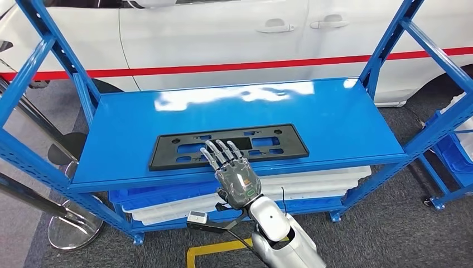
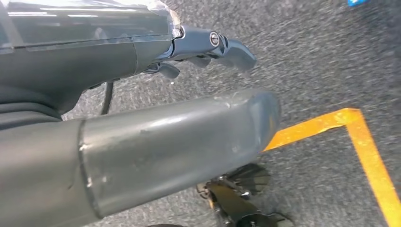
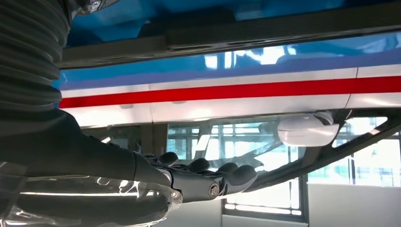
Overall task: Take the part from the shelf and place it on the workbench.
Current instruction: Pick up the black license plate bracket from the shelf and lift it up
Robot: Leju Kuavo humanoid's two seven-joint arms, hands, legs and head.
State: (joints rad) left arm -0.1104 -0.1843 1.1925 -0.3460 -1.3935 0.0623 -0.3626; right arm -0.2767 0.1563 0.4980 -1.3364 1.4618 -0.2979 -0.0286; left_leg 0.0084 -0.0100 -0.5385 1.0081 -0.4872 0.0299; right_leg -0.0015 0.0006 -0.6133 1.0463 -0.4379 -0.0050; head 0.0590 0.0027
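A flat black frame-shaped part (image 1: 167, 146) with several cut-outs lies near the front edge of the blue shelf (image 1: 334, 111). My right hand (image 1: 239, 177) reaches in from below, its fingers (image 1: 220, 153) stretched flat over the part's front middle and holding nothing. The right wrist view has those fingers (image 3: 208, 178) extended, with the part (image 3: 227, 35) as a dark band against the blue shelf. My left hand (image 2: 118, 56) hangs over the grey floor with its thumb (image 2: 189, 137) and fingers loose, holding nothing.
A white car with a red barrier belt in front of it stands right behind the shelf. White and blue trays (image 1: 167, 204) fill the lower level. A chrome post base (image 1: 72, 226) is at the left, another blue rack (image 1: 452, 151) at the right, yellow tape (image 1: 212, 251) on the floor.
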